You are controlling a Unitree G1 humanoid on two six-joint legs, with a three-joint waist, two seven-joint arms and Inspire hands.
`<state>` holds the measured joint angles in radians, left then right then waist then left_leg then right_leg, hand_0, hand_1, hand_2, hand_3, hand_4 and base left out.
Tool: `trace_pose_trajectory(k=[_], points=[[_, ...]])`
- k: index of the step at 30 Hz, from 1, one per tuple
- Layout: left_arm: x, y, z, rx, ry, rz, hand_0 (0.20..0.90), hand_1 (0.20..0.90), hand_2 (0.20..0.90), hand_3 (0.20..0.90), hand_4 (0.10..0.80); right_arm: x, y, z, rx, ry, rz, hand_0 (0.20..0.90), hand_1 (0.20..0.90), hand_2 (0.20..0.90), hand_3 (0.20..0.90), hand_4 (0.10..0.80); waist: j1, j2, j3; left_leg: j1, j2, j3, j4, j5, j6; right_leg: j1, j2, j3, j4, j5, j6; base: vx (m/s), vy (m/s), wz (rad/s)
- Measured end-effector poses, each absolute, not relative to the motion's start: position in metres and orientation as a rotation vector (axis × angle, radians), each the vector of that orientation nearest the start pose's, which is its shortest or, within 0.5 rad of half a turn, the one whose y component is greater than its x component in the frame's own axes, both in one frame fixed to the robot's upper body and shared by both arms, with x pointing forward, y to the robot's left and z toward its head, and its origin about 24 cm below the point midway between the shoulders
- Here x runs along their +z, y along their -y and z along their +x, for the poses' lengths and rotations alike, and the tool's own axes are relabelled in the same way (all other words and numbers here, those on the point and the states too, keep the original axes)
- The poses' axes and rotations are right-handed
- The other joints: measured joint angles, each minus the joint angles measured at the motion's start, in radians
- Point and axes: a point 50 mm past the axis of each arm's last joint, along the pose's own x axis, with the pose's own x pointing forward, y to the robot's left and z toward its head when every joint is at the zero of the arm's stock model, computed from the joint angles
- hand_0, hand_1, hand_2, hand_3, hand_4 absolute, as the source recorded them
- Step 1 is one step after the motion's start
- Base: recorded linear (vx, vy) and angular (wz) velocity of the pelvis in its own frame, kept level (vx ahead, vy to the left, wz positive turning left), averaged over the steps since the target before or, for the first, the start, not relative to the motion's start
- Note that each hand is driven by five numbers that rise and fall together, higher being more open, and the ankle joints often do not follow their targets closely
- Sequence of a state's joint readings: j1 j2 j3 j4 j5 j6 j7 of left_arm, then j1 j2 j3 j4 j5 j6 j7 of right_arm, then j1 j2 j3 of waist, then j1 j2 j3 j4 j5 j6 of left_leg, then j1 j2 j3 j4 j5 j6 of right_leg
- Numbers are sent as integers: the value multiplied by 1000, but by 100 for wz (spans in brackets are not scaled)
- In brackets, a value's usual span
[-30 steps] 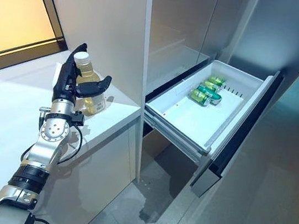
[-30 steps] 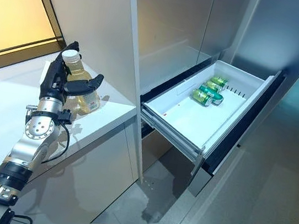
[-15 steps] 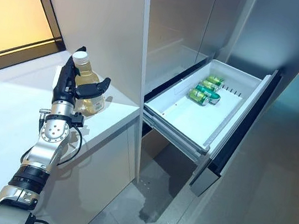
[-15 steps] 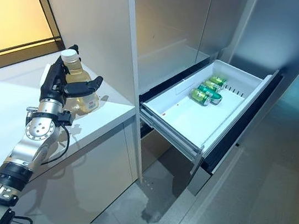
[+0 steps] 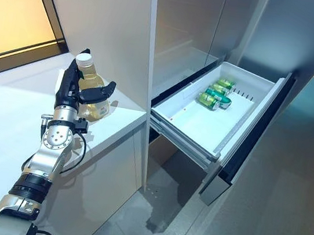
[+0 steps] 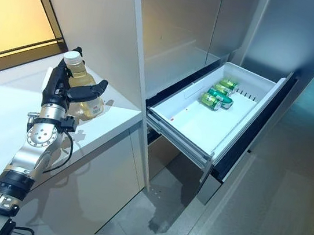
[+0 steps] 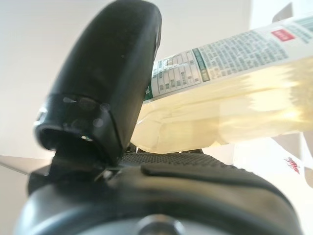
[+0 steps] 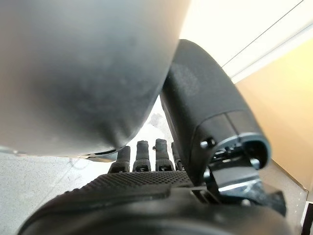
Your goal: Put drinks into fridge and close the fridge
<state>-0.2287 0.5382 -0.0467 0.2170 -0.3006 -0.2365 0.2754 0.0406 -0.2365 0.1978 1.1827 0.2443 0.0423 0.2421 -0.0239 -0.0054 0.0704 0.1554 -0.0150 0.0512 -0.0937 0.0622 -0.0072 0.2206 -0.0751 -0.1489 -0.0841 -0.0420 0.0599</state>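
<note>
The bottle (image 5: 92, 88) stands on the white counter (image 5: 5, 114) at left, the left hand (image 5: 76, 91) open round it; the open fridge drawer (image 5: 216, 111), cans (image 5: 216, 95) far inside, is readied at right; the right hand (image 8: 146, 156), idle, is seen with fingers straight.

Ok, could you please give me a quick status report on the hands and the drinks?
Left hand open round bottle, at the counter. Right hand idle, fingers straight. Drawer open, cans inside. Path clear.

The bottle (image 5: 91, 88) is partly hidden behind the left hand (image 5: 73, 91); its base cannot be seen.
</note>
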Motion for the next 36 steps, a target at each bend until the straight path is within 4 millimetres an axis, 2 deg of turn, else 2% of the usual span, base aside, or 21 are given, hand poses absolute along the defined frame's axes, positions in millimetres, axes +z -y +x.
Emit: trace_pose_trajectory(k=[23, 33, 34, 35, 36], points=[[105, -254, 292, 258, 250, 203, 900, 900, 900, 900, 800, -165, 214, 77, 83, -1269, 54, 900, 900, 900, 900, 800, 0, 1, 1, 2, 0, 7, 0, 0, 0, 1, 0, 3, 0, 0, 0, 0, 0, 0], [93, -251, 293, 262, 196, 80, 900, 900, 900, 900, 800, -165, 214, 78, 83, -1271, 54, 900, 900, 900, 900, 800, -1, 1, 2, 3, -1, 7, 0, 0, 0, 1, 0, 4, 0, 0, 0, 0, 0, 0], [92, -251, 293, 262, 191, 79, 822, 822, 822, 809, 709, -165, 214, 78, 83, -1271, 55, 900, 900, 900, 900, 800, -1, 1, 2, 3, -1, 7, 0, 0, 0, 1, 0, 4, 0, 0, 0, 0, 0, 0], [90, -251, 293, 262, 183, 74, 481, 481, 481, 411, 311, -165, 214, 78, 84, -1270, 55, 900, 900, 900, 900, 800, -1, 1, 2, 4, 0, 8, 0, 0, 0, 2, 0, 4, 0, 0, 0, 0, 0, 0], [89, -251, 293, 262, 181, 71, 396, 396, 396, 313, 213, -165, 214, 78, 84, -1270, 55, 900, 900, 900, 900, 800, -1, 1, 2, 4, 0, 8, 0, 0, 0, 2, 0, 4, 0, 0, 0, 0, 0, 0]])
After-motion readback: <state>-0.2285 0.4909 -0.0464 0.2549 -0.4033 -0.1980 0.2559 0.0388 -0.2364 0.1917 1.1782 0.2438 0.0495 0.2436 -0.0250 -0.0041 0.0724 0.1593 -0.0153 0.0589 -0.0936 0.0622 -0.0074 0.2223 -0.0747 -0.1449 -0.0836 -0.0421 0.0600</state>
